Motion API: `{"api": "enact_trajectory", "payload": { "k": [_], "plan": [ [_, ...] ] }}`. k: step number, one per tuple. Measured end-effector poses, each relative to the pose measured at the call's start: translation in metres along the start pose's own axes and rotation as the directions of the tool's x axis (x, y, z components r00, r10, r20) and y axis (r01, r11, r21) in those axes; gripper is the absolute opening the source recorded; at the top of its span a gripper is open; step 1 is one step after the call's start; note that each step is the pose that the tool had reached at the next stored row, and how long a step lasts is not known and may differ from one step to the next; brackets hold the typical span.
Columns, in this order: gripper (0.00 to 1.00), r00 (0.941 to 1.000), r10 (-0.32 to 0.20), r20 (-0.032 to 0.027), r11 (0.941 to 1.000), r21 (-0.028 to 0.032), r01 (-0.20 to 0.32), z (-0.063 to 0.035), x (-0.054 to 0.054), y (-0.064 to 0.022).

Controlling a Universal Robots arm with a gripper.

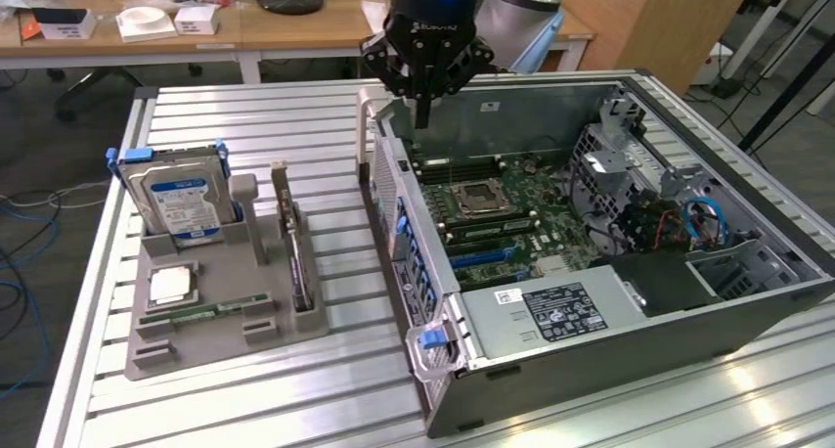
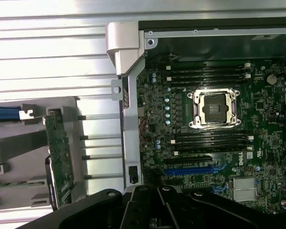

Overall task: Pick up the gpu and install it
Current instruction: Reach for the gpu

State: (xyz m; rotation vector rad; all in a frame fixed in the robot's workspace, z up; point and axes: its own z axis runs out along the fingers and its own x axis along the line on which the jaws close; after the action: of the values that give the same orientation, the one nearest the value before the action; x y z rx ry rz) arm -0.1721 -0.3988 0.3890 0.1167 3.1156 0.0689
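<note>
We see the gripper (image 1: pixel 421 111) pinched shut and empty, up over the case (image 1: pixel 652 355). The gpu (image 1: pixel 297 257) stands in its holder (image 1: pixel 196 340) beside the case. Nothing is picked up yet.

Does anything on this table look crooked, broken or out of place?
Nothing stands out. The gpu stands on edge in the gray holder, the hard drive sits upright in the same holder, and the computer case lies open on its side. The gripper hangs shut above the case's rim, holding nothing.
</note>
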Motion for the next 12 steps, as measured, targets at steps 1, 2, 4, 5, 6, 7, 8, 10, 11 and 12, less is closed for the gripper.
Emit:
{"api": "enact_trajectory", "payload": {
  "k": [1,2,4,5,6,7,8,10,11,12],
  "plan": [
    [0.11,1.0,0.0,0.0,1.0,0.0,0.0,0.0,0.0007,-0.0001],
    [0.11,1.0,0.0,0.0,1.0,0.0001,0.0,0.0,0.0014,-0.0001],
    [0.11,1.0,0.0,0.0,1.0,0.0,0.0,0.0001,0.0029,-0.0002],
    [0.11,1.0,0.0,0.0,1.0,0.0,0.0,0.0001,0.0036,-0.0003],
    [0.11,1.0,0.0,0.0,1.0,0.0001,0.0,0.0001,0.0044,-0.0003],
    [0.11,1.0,0.0,0.0,1.0,0.0,0.0,0.0001,0.0052,-0.0004],
    [0.11,1.0,0.0,0.0,1.0,0.0,0.0,0.0002,0.006,-0.0005],
    [0.11,1.0,0.0,-0.0001,1.0,0.0001,0.0,0.0002,0.0082,-0.0006],
    [0.11,1.0,0.0,0.0,1.0,0.0001,0.0,0.0002,0.0089,-0.0007],
    [0.11,1.0,0.0,0.0,1.0,0.0,0.0,0.0004,0.0105,-0.0008]
  ]
}}
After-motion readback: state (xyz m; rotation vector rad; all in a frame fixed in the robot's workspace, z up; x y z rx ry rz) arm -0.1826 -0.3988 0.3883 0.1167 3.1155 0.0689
